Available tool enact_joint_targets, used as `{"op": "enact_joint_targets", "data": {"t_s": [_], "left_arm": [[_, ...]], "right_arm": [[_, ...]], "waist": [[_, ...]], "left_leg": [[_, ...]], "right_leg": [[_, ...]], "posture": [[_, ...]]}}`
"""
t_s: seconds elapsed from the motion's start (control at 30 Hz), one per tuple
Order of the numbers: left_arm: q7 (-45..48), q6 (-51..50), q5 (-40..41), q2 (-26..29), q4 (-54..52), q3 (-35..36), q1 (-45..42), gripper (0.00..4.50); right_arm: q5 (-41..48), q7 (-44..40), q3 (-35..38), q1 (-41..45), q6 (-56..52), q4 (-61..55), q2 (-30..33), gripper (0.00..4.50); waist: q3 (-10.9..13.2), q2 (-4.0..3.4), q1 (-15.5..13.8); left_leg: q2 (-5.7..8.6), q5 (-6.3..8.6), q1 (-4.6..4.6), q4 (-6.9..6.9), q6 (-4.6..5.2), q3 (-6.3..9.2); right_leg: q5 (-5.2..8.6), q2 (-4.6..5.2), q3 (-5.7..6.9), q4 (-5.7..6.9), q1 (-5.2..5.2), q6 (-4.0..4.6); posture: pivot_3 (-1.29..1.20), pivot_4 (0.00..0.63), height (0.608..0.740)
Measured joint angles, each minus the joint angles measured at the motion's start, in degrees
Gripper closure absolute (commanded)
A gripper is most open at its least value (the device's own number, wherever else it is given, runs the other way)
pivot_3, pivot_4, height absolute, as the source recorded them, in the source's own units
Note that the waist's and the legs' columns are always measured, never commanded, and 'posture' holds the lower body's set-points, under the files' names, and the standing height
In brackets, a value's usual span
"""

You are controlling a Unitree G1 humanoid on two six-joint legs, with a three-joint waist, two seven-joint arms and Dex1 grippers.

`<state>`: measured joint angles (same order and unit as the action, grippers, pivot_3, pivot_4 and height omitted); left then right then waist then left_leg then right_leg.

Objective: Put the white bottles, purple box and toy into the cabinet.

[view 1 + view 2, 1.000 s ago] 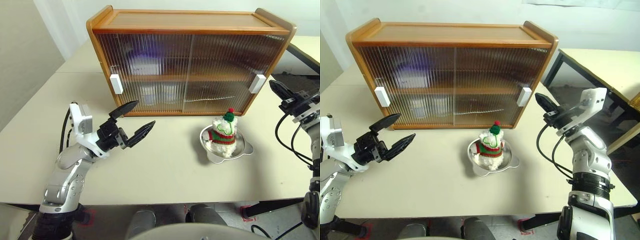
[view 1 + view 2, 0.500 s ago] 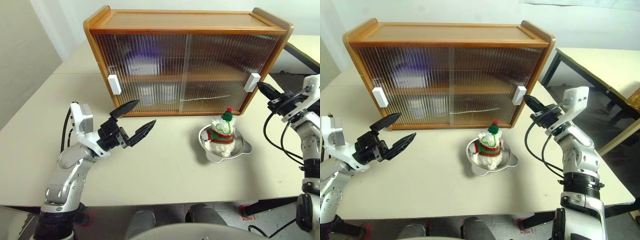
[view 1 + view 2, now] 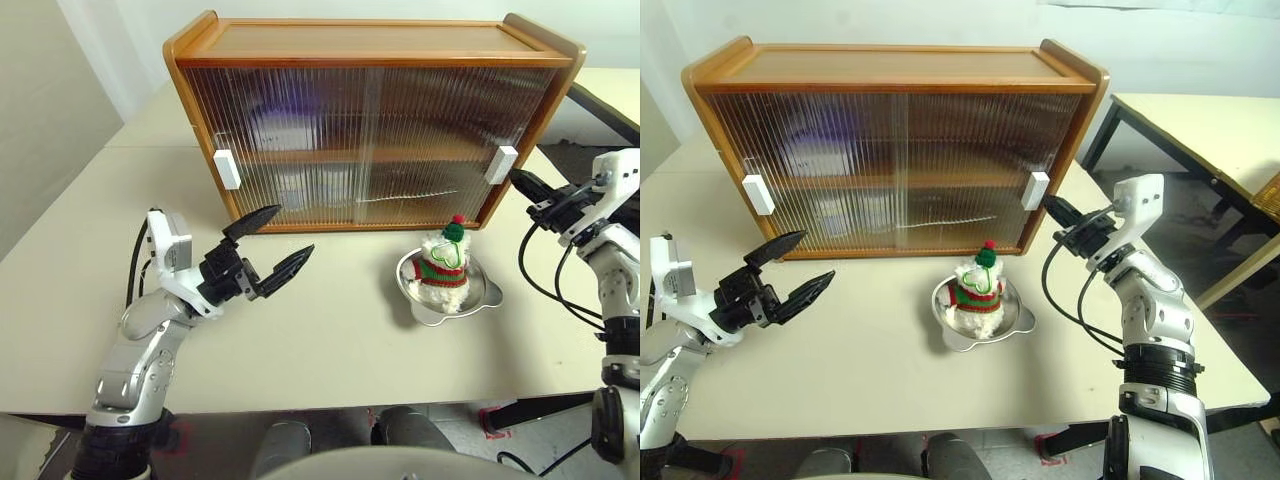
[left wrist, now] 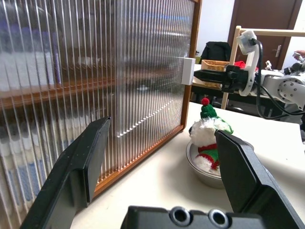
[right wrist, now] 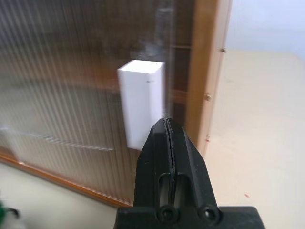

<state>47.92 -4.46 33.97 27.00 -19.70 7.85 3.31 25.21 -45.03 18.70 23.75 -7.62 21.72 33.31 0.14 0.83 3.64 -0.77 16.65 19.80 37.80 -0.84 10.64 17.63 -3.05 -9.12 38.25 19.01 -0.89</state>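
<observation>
The wooden cabinet [image 3: 370, 40] stands at the back of the table with the left ribbed door closed and the right one slightly open. Behind the left door show a purple blur and pale shapes; I cannot make out the white bottles or the purple box. The toy [image 3: 444, 262] sits upright in a silver bowl [image 3: 482, 296] in front of the right door. My right gripper [image 3: 516, 177] is shut, its tip just right of the right door's white handle [image 3: 501, 165], level with it. The right wrist view shows this handle [image 5: 140, 102] right behind the shut tip [image 5: 166, 122]. My left gripper [image 3: 296, 228] hangs open over the table before the left door.
The left door carries its own white handle [image 3: 227, 168]. A dark-framed second table [image 3: 1200, 120] stands to the right across a gap. Bare tabletop lies between my left gripper and the bowl.
My right gripper has moved left and a little down, from beside the cabinet's right end to just next to the right handle. The left arm has stayed put.
</observation>
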Motion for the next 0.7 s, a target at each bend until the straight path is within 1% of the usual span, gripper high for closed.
{"op": "enact_joint_targets", "data": {"t_s": [0.33,0.7], "left_arm": [[0.8,0.6,-0.3,-0.1,1.5,0.0,0.0,0.00],[0.8,0.9,-0.5,-0.1,1.7,0.0,0.4,0.00]], "right_arm": [[-0.8,-0.1,-0.1,1.3,-0.3,0.0,-0.6,4.46],[-0.4,-1.3,-4.1,3.6,-4.2,-4.4,-4.3,4.46]], "waist": [[0.3,-0.40,0.0],[0.3,-0.47,-0.1]], "left_leg": [[0.00,0.01,0.06,-0.04,0.01,0.00],[0.00,0.01,0.05,-0.03,0.01,0.00]], "right_leg": [[0.01,-0.02,0.00,-0.02,0.06,-0.02],[0.01,-0.02,0.01,-0.02,0.06,-0.03]], "posture": [[-0.11,0.017,0.740],[-0.10,0.011,0.740]]}}
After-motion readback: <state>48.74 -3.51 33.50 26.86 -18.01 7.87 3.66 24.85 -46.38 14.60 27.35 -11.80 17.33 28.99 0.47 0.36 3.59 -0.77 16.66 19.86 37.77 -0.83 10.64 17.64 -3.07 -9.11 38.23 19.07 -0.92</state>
